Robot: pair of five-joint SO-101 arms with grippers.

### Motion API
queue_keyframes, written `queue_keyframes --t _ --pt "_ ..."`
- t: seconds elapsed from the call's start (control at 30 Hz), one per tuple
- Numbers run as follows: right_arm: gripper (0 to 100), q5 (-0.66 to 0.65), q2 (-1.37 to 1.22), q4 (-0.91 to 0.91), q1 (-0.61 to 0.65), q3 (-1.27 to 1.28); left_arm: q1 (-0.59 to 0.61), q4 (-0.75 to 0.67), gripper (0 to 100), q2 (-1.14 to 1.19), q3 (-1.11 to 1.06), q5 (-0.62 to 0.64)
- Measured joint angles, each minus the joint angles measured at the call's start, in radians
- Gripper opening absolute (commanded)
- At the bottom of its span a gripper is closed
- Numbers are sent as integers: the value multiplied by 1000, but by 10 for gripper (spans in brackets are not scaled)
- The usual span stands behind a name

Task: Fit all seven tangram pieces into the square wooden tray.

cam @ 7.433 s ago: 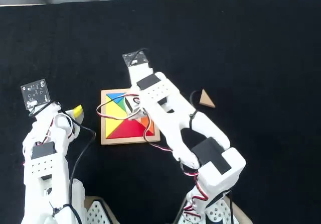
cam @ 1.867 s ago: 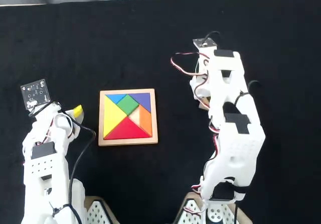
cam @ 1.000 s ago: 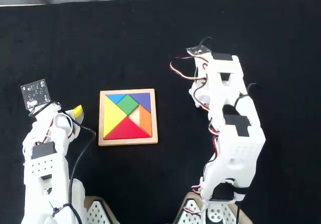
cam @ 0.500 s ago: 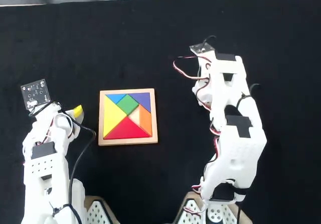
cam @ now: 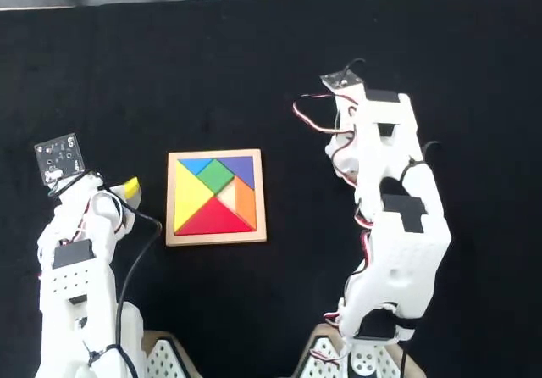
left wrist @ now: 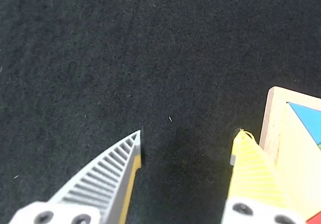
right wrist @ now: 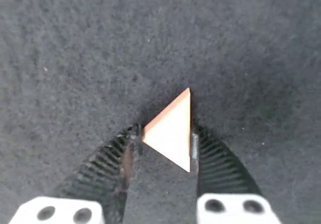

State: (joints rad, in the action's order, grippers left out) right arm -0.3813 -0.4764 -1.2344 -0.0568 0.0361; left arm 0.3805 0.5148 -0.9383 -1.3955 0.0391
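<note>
Looking from high: your tray (cam: 216,240) lies on the black table (cam: 440,56) between the two arms. Six coloured pieces (cam: 193,198) are packed flat in it. A pale triangular gap (cam: 227,193) shows near the middle, so I judge six of seven done.
Arms, high view: your left arm (cam: 80,242) sits on one side of the tray. Your right arm (cam: 385,200) stands on the other and covers the spot under its wrist.
Left wrist: your left gripper (left wrist: 190,132) hangs spread wide and empty over the table, just beside the tray's rim.
Right wrist: your right gripper (right wrist: 164,130) is clamped on the wooden triangle (right wrist: 173,133), one finger against each side. I cannot tell whether the triangle rests on the table or is lifted.
Left to do: carry that triangle to the tray, turn it to match the gap and seat it. By my reckoning it is the last piece.
</note>
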Motion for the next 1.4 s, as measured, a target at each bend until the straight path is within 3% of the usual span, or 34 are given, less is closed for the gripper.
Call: queue_keyframes --t 0.33,0.67,0.9,1.17,1.4 --pt "107 9 273 29 55 209 0 0 288 0 0 0" --pt "106 175 532 54 204 313 0 0 288 0 0 0" --pt "106 368 534 -9 397 262 0 0 288 0 0 0" --pt "109 750 535 -20 641 229 0 0 288 0 0 0" --pt "109 798 485 46 655 229 0 0 288 0 0 0"
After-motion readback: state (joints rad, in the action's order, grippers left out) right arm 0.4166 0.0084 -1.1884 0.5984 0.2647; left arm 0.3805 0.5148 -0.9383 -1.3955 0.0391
